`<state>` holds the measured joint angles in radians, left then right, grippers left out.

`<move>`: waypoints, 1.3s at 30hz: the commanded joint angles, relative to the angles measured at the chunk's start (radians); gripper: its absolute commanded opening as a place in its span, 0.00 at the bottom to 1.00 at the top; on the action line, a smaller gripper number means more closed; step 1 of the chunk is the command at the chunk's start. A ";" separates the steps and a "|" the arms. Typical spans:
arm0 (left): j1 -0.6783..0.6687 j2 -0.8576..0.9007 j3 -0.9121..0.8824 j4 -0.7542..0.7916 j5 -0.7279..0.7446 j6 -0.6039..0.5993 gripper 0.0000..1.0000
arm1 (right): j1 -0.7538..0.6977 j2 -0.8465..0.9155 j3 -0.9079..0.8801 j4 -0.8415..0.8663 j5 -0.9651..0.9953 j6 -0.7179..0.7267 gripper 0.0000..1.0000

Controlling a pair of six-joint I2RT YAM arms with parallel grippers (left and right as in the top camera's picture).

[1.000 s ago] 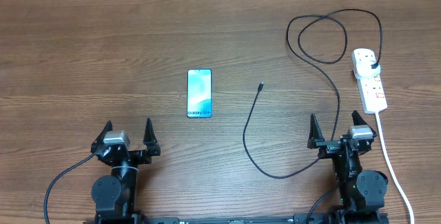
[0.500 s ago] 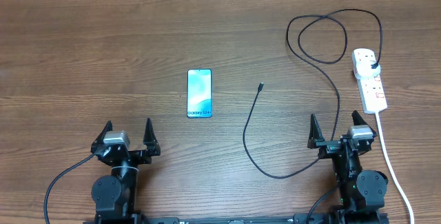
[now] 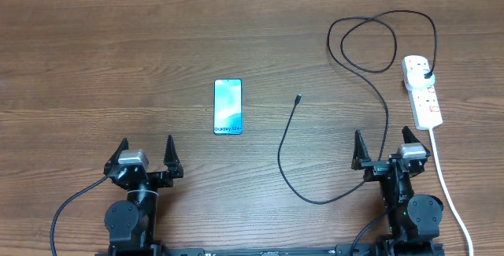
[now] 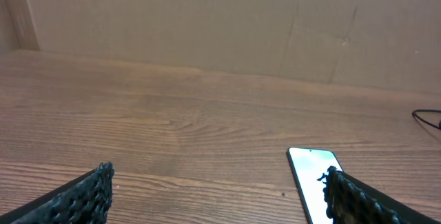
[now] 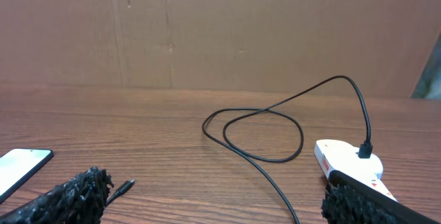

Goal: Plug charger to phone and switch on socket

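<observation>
We note both arms folded low at the near bench [image 3: 118, 51] edge, left pincer [image 3: 146, 142] and right pincer [image 3: 382, 134] gaping wide, well short of the phone [image 3: 227, 106].

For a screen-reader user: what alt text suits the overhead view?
A phone lies face up mid-table, apart from the loose tip of a black charger plugged into the white socket at right. At the near edge, the left gripper and right gripper are open and empty.

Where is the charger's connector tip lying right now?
In the overhead view, the connector tip lies right of centre, between the phone and the socket, touching neither.
</observation>
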<state>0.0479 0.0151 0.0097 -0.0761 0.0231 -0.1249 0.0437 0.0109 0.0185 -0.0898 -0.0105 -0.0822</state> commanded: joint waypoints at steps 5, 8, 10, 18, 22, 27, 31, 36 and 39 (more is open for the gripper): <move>0.004 -0.010 -0.004 -0.001 0.011 -0.010 1.00 | -0.005 -0.008 -0.010 0.005 0.010 0.003 1.00; 0.004 -0.010 -0.004 -0.001 0.011 -0.010 1.00 | -0.005 -0.008 -0.010 0.005 0.010 0.003 1.00; 0.004 -0.010 -0.004 -0.001 0.011 -0.010 1.00 | -0.005 -0.008 -0.010 0.005 0.010 0.003 1.00; 0.004 -0.010 -0.004 0.011 0.124 -0.229 1.00 | -0.005 -0.008 -0.010 0.005 0.010 0.003 1.00; 0.004 -0.010 -0.004 0.035 0.264 -0.751 1.00 | -0.005 -0.008 -0.010 0.005 0.010 0.003 1.00; 0.004 -0.010 -0.004 0.327 0.291 -0.859 1.00 | -0.005 -0.008 -0.010 0.005 0.010 0.003 1.00; 0.004 -0.005 0.103 0.492 0.281 -0.651 1.00 | -0.005 -0.008 -0.010 0.005 0.010 0.003 1.00; 0.004 0.236 0.521 0.045 0.281 -0.353 1.00 | -0.005 -0.008 -0.010 0.005 0.010 0.003 1.00; 0.004 0.546 0.896 -0.422 0.285 -0.227 1.00 | -0.005 -0.008 -0.010 0.005 0.010 0.003 1.00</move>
<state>0.0483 0.3214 0.6300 -0.2443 0.2996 -0.5419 0.0437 0.0105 0.0185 -0.0921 -0.0097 -0.0822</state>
